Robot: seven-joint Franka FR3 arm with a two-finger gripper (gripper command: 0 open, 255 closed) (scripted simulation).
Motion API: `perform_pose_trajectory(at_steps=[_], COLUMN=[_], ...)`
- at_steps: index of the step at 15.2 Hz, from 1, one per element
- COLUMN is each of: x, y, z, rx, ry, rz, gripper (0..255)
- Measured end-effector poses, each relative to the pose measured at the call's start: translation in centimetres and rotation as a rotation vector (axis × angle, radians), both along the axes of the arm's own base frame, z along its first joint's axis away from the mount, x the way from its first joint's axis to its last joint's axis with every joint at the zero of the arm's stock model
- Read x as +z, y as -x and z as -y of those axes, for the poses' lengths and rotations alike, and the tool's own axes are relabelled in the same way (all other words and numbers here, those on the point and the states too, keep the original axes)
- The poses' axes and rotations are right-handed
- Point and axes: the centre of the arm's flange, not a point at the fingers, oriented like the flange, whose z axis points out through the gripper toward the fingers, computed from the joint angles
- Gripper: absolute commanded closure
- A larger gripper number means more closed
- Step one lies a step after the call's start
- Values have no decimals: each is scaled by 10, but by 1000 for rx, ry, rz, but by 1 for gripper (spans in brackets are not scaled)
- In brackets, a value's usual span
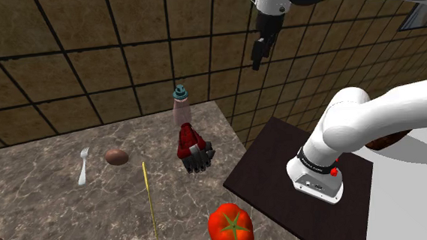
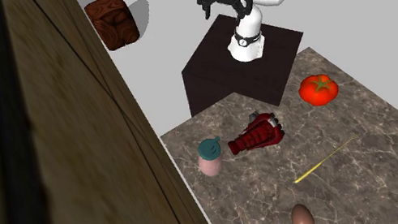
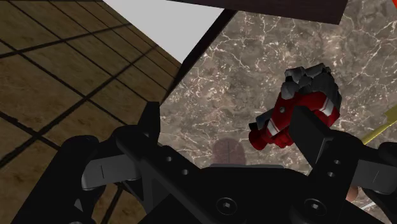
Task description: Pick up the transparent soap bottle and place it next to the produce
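Our hand [image 1: 258, 59] hangs open high up, holding nothing. We see the pinkish soap bottle [image 1: 180, 108] standing upright on the bench [image 1: 59, 214] by the wall [image 1: 89, 62], just beside a red glove [image 1: 193, 148], far from the tomato [image 1: 230, 227].

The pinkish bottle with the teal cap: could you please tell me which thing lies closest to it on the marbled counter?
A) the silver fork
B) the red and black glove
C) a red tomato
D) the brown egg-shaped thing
B: in the second exterior view the red and black glove lies just beside the upright pinkish bottle with the teal cap, and the other listed things sit clearly farther off.
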Motion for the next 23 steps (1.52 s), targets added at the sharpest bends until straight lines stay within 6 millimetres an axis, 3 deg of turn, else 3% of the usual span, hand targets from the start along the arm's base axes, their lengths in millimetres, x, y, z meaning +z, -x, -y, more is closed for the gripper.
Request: perform_pose_trajectory(at_steps=[3,8,23], x=[-7,-33,-126], y=[-14,-66,-244], z=[-4,-18,-61], rx=[-1,-7,-22], ry=[-1,-8,-28], rz=[-3,-14,-45], gripper=[0,0,0])
